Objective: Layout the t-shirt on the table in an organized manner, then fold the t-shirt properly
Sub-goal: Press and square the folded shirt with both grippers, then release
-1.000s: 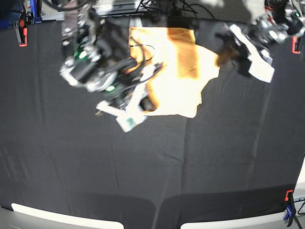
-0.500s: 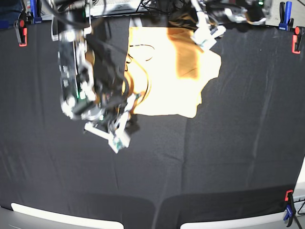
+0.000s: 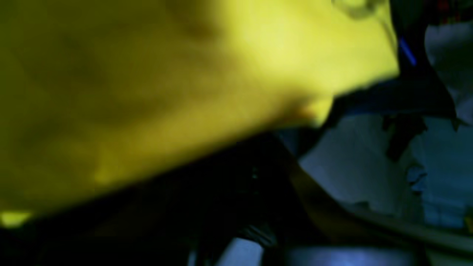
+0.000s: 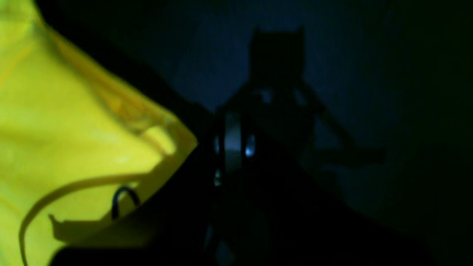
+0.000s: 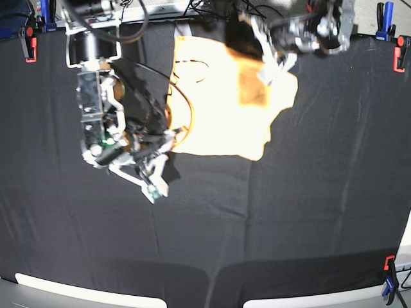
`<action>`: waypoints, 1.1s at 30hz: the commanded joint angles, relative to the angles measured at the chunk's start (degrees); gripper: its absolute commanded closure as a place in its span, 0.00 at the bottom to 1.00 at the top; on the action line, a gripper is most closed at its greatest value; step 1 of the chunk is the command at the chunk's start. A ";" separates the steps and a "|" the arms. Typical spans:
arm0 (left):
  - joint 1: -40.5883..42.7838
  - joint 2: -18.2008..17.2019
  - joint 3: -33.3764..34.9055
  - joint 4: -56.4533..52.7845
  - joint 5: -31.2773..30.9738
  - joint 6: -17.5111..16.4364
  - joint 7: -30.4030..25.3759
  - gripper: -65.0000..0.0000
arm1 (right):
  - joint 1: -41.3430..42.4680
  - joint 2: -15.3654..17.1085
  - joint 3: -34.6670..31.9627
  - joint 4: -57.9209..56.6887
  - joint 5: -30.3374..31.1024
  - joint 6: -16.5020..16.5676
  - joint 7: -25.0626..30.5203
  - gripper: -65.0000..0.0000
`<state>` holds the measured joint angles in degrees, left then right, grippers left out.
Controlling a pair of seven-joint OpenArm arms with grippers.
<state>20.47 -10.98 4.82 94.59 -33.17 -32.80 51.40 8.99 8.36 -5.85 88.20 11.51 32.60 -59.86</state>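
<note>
The pale yellow-orange short-sleeved cotton t-shirt (image 5: 225, 102) lies bunched and partly doubled over at the far middle of the wide desk (image 5: 270, 218), which is covered in matte black cloth; it is not yet spread flat. The right tool (image 5: 153, 181) hangs just beside the shirt's near left edge, fingers together, holding nothing. The left tool (image 5: 275, 59) sits over the far right part of the shirt, also closed (whether it pinches cloth I cannot tell). Judgement: the fabric is light, limp and creases easily, so it will drag and fold on itself. Best hold is likely at hem corners or shoulder seams, both sides together.
</note>
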 commanded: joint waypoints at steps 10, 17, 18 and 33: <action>-9.01 -0.63 -2.60 -2.34 4.44 2.86 -5.44 1.00 | -7.63 1.33 0.22 8.15 3.96 3.41 -0.31 1.00; -12.11 -0.66 -5.66 -2.36 5.31 2.84 -9.05 1.00 | -17.62 0.83 -0.59 17.22 6.56 4.87 -0.13 1.00; -12.28 -0.68 -5.66 -2.36 5.31 2.86 -9.05 1.00 | -18.73 0.83 -0.81 18.16 6.49 4.92 -0.02 1.00; -12.72 -0.83 -10.62 -2.21 5.07 2.84 -6.49 1.00 | -13.03 1.16 12.46 21.97 19.80 4.33 0.68 0.59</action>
<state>8.36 -11.40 -5.48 91.33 -27.14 -30.00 46.30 -4.84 9.34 6.52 109.47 30.24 37.01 -59.86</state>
